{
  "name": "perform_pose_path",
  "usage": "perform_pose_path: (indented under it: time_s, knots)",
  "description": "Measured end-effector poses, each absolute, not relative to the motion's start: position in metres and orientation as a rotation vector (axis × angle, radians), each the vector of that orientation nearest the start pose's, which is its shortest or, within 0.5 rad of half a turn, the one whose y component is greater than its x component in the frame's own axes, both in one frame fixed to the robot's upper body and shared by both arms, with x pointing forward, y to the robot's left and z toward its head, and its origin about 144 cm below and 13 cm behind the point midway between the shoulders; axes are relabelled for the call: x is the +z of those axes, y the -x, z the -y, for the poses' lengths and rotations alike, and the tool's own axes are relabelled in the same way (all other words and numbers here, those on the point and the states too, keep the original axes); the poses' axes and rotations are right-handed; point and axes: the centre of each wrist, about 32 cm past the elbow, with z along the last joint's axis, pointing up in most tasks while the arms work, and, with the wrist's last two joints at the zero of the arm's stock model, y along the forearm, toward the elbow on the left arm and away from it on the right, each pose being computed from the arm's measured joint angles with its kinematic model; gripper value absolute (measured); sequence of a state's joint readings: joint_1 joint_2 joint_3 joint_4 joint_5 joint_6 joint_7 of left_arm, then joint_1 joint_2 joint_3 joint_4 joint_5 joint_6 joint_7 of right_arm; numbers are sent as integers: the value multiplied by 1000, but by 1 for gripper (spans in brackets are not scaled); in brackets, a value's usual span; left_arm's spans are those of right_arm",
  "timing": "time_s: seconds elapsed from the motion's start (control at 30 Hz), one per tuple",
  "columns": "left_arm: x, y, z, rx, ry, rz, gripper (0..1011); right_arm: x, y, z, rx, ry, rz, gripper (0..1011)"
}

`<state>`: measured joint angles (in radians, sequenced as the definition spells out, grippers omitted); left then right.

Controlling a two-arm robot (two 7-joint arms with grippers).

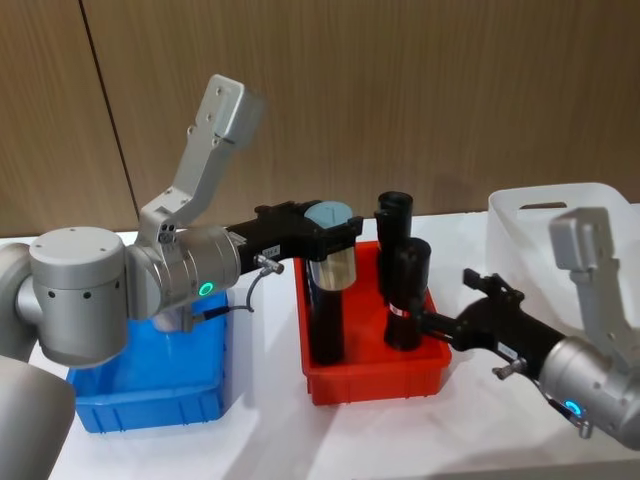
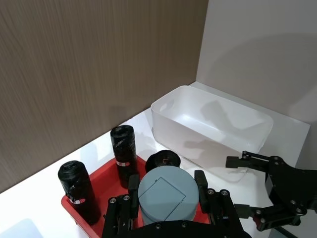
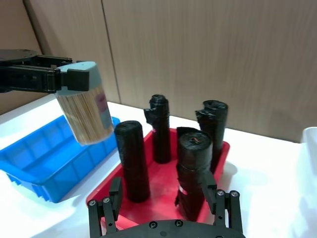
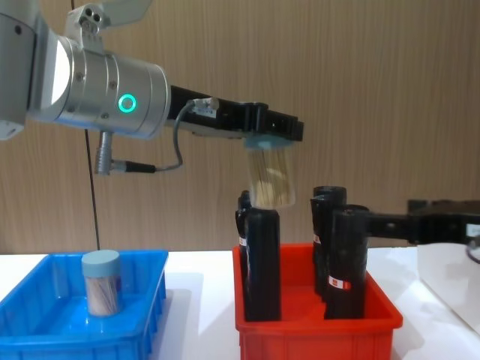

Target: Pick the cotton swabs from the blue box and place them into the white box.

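Now: right gripper (image 1: 452, 305) sits open at 4 o'clock of the red bin (image 1: 370, 388). Left gripper (image 1: 333, 232) clamps a tub (image 4: 271, 180) by its lid above the bottles (image 1: 405, 290). Hold it still there for the right gripper to take; release only once the right gripper has closed on it.

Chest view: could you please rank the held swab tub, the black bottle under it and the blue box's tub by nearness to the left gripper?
1. Held swab tub, clamped by the left gripper.
2. Black bottle, directly below, in the red bin.
3. Other tub, lower left, blue box.
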<state>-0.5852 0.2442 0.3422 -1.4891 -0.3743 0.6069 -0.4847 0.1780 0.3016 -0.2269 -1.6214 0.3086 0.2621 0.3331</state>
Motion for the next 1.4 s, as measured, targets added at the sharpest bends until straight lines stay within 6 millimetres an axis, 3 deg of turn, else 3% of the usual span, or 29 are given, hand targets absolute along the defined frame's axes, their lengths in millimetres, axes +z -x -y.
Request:
perform_pose_path:
  time_s: [0.5, 1.4]
  knots:
    - [1321, -578, -199, 767, -171, -139, 671, 1225, -523, 219, -900, 90, -113, 1001]
    - [1321, -578, -199, 767, -171, -138, 671, 1241, -538, 186, -773, 98, -114, 1001]
